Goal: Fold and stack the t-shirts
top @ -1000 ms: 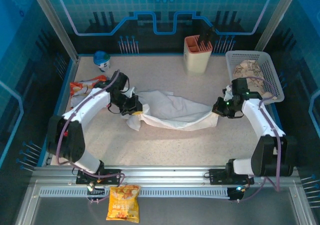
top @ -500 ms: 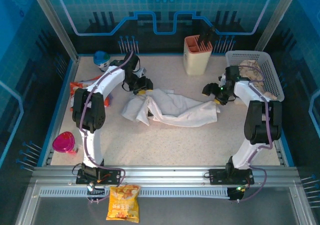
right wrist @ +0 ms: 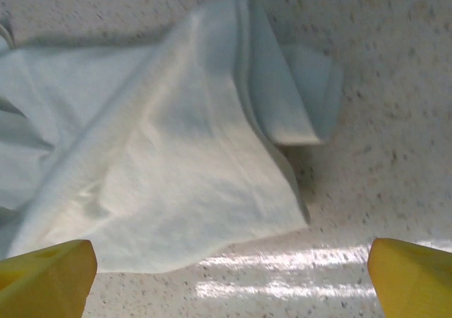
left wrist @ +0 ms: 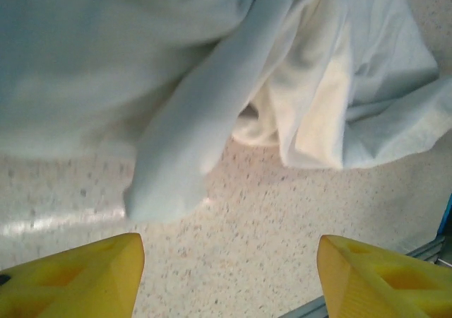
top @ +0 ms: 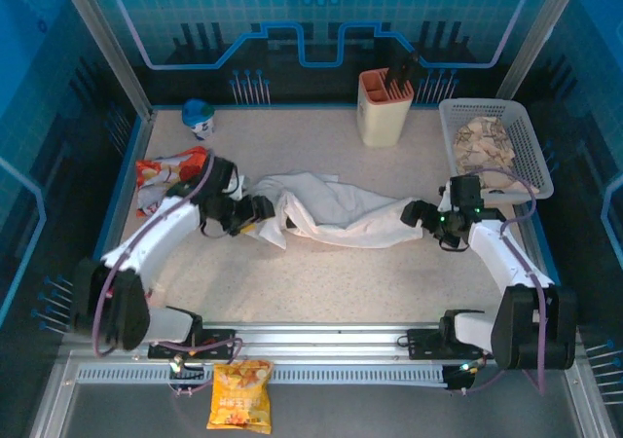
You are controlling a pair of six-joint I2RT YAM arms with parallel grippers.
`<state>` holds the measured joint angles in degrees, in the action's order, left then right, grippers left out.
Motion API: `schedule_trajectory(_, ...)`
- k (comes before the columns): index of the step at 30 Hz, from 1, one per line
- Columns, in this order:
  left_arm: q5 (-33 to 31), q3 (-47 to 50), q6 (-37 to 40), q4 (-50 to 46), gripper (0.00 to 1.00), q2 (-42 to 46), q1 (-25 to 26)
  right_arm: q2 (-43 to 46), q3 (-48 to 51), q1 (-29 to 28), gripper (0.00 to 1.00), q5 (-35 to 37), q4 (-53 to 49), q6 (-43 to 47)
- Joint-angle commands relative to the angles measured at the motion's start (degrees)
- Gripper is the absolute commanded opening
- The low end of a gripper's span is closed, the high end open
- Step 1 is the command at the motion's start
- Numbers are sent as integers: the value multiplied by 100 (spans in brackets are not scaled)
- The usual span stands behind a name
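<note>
The jaws of the left gripper (left wrist: 229,283) and the right gripper (right wrist: 226,275) are spread wide, with nothing held between them. The speckled table (top: 321,282) is crossed at the centre of the top view by one crumpled white t-shirt (top: 331,209). The left arm (top: 161,238) and right arm (top: 506,253) are stretched low, each bent inward toward one end of the cloth. A white mesh basket (top: 496,151) is set upper right, and a beige holder (top: 384,107) upper centre.
</note>
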<state>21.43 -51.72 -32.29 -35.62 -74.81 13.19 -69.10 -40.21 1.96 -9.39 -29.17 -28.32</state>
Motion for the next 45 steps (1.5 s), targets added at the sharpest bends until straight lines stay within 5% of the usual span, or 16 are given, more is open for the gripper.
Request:
schedule_trajectory(1,30,757,-1188,952,65,580,290,158,250,81,99,60,208,-188)
schedule_trajectory(7,-781,1899,-2676,2560,57,707,1256,99,503,94,97,-74,507,-498)
schedule_trajectory(11,-1369,1973,-3004,2975,48,247,1829,57,514,103,97,-89,528,-517)
schedule_trajectory(24,-2360,1779,-2732,3251,36,-538,1968,62,660,290,91,-261,499,-447)
schedule_trajectory(35,-2537,1344,-1988,2774,8,-402,1483,-919,850,253,49,-711,1795,-401)
schedule_trajectory(38,-2493,1184,-1754,2389,3,-147,1356,-1271,796,201,31,-837,1974,-407)
schedule_trajectory(41,-2337,923,-1458,1775,0,181,1186,-1277,671,181,2,-1009,1763,-419)
schedule_trajectory(45,-1842,564,-1071,970,0,638,760,-625,369,173,0,-977,496,-447)
